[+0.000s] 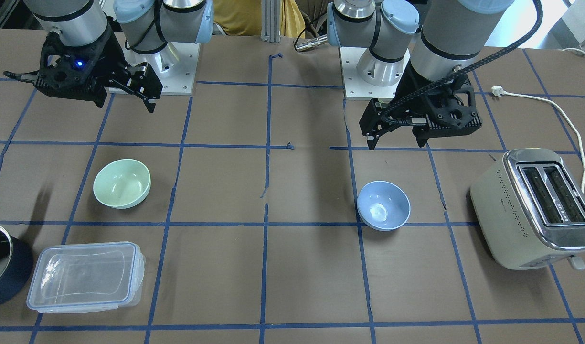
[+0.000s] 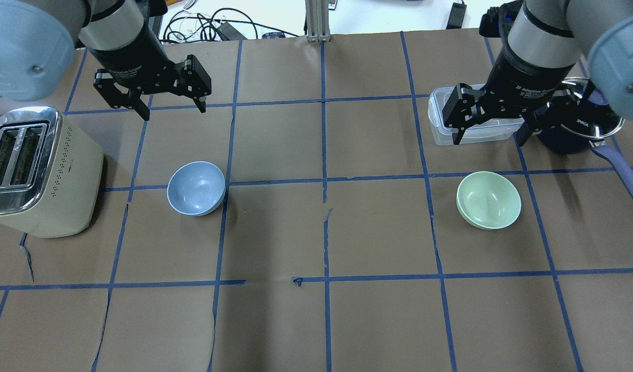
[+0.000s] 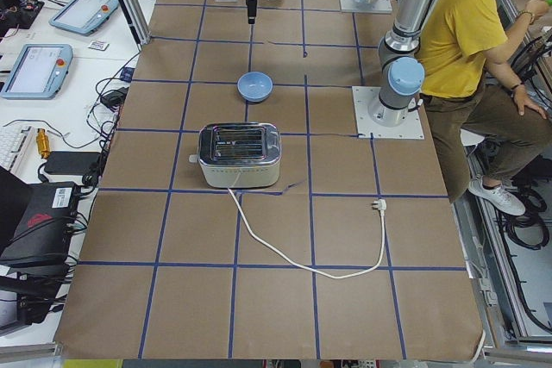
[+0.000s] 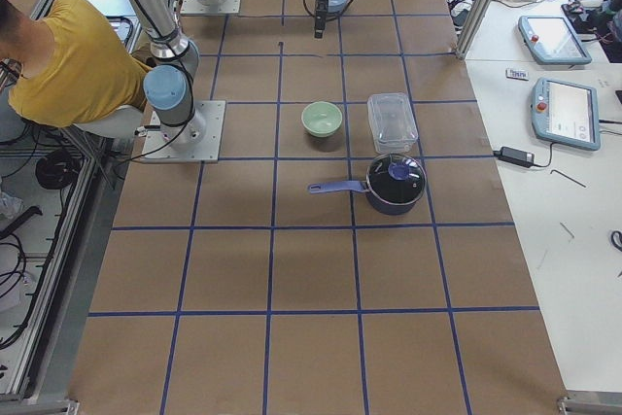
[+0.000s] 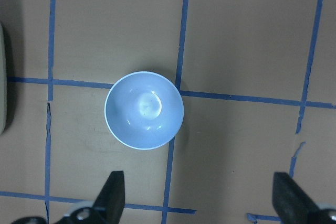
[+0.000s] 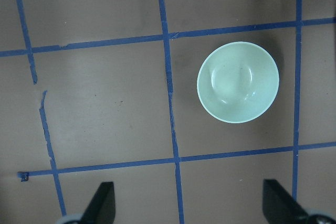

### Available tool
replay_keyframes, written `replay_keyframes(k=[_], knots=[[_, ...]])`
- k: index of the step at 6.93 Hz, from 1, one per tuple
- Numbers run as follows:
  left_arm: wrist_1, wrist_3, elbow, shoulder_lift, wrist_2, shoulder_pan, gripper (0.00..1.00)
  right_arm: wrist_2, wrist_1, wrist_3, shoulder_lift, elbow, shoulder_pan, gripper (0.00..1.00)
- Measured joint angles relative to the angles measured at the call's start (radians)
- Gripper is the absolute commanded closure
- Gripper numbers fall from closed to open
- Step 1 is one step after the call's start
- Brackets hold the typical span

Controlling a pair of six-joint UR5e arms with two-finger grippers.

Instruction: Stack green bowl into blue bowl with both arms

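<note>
While neither bowl is in any grip, the task stands at its opening step, as I judge it: both arms hang above the brown paper-covered tabletop with nothing lifted. In the overhead view the small glossy mint-green bowl sits upright right of centre. The small glossy periwinkle-blue bowl sits upright left of centre, well apart from it, with taped squares between them. The right black two-finger pincer hovers just above the green bowl in the frame, fingers spread wide and empty. The left black pincer hovers toward the upper left, above the blue bowl, likewise spread and empty. Each wrist view shows its own bowl below, clear of the fingertips. The next move probably calls for the right pincer to come down with one finger inside the green bowl's rim and one outside, then close on the thin wall. The clear plastic lidded container and the dark navy pot stand near, so the descent wants care. The left pincer seems placed to steady the blue bowl.
</note>
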Motion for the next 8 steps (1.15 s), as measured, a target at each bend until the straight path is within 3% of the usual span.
replay_keyframes(k=[8], knots=[[0.006,0.033,0.0,0.006,0.001,0.001,0.0,-0.001,0.0,0.0,-0.001,0.004,0.002,0.0]])
